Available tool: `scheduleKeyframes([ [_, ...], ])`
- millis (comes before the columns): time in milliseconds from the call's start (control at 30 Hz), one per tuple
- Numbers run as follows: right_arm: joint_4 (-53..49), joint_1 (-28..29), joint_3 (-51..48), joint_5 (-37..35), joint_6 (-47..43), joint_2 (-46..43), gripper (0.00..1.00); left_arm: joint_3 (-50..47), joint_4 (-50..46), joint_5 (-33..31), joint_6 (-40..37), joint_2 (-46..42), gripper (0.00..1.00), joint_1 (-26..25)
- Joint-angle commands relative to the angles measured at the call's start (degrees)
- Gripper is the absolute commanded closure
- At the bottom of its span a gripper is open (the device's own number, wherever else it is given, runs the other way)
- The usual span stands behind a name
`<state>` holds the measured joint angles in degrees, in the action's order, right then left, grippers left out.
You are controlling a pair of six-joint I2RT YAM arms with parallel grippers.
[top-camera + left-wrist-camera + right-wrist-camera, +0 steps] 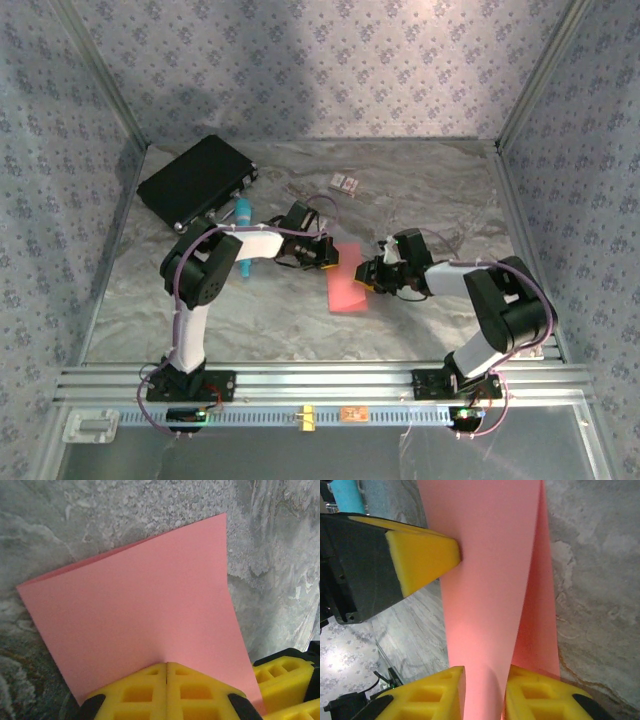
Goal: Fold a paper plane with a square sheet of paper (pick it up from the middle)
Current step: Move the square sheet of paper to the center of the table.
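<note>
The square sheet of paper (348, 285) is salmon pink and folded over on itself, lying at the table's middle. In the left wrist view the sheet (140, 605) faces the camera, with a second layer showing along its far left edge. My left gripper (166, 664) is shut, and its joined yellow tips press against the sheet's near edge. My right gripper (485, 672) reaches in from the right. Its two yellow fingers (435, 690) stand a narrow gap apart, and the sheet's curved fold (485, 580) fills that gap. From the top, both grippers (325, 255) (372, 275) meet at the sheet.
A black case (197, 180) lies at the back left, with a teal marker (242, 210) beside it under the left arm. A tiny patterned card (346, 182) sits at the back centre. Patterned walls close the table on three sides.
</note>
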<state>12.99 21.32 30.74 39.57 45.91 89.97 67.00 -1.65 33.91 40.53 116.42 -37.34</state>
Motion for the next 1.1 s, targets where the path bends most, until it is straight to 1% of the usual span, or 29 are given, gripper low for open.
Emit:
scheduleKeyframes([
  [0, 0.1, -0.5, 1.3, 0.5, -0.6, 0.9, 0.8, 0.9, -1.9, 0.3, -1.5, 0.9, 0.96, 0.0],
  [67, 0.1, -0.4, 1.4, 0.4, -0.7, 1.3, 0.85, 1.0, -2.0, 0.0, -1.2, -0.1, 0.92, 0.0],
  [133, 0.3, -0.5, 1.4, 0.1, -0.5, 1.6, 0.91, 0.8, -1.7, -0.5, -1.2, -2.1, 0.86, -0.4],
  [233, 0.9, -0.4, 1.4, -1.0, 0.2, 1.4, 0.97, 1.5, -3.8, -3.7, -2.6, -5.6, 0.61, -1.3],
  [300, 2.2, -0.3, 1.1, -2.7, 1.7, 0.8, 0.99, 0.5, -4.2, -7.6, -2.6, -8.5, 0.41, -1.6],
  [367, 2.9, -0.2, 1.3, -4.3, 3.0, 0.5, 0.99, -1.5, -3.8, -11.8, -2.3, -11.6, 0.31, -1.8],
  [433, 4.1, -0.1, 1.3, -5.6, 4.5, 0.5, 1.0, -3.5, -3.2, -15.1, -2.7, -14.3, 0.23, -2.1],
  [500, 6.9, 0.0, 0.7, -6.9, 7.3, 0.9, 0.99, -5.3, -3.0, -18.9, -3.8, -17.1, 0.22, -2.6],
  [600, 9.7, 0.5, 0.3, -8.2, 10.7, 1.3, 0.99, -8.5, -1.3, -23.3, -5.2, -20.7, 0.24, -3.4],
  [700, 9.4, 1.1, 0.8, -8.3, 10.9, 1.5, 0.96, -12.5, 2.6, -25.8, -6.4, -23.7, 0.26, -3.7],
  [767, 8.6, 1.2, 1.2, -7.8, 10.1, 1.6, 0.93, -16.2, 7.8, -25.8, -7.5, -25.7, 0.27, -4.1],
  [833, 7.6, 0.8, 1.9, -6.6, 8.4, 1.7, 0.87, -18.7, 10.8, -25.2, -7.9, -27.1, 0.28, -4.3],
  [867, 6.9, 0.4, 2.3, -5.7, 7.5, 1.8, 0.85, -18.7, 9.5, -24.3, -8.1, -27.3, 0.29, -4.2],
  [967, 4.0, -0.1, 3.9, -3.2, 3.8, 2.2, 0.78, -16.7, 4.8, -20.7, -8.9, -26.4, 0.36, -4.3],
  [1000, 2.6, -0.4, 4.9, -2.2, 2.4, 2.8, 0.78, -17.1, 5.7, -19.5, -8.9, -26.3, 0.38, -4.4],
  [1067, 1.2, -0.7, 6.0, -0.8, 0.6, 3.9, 0.78, -18.8, 8.8, -18.3, -9.1, -26.7, 0.38, -5.1],
])
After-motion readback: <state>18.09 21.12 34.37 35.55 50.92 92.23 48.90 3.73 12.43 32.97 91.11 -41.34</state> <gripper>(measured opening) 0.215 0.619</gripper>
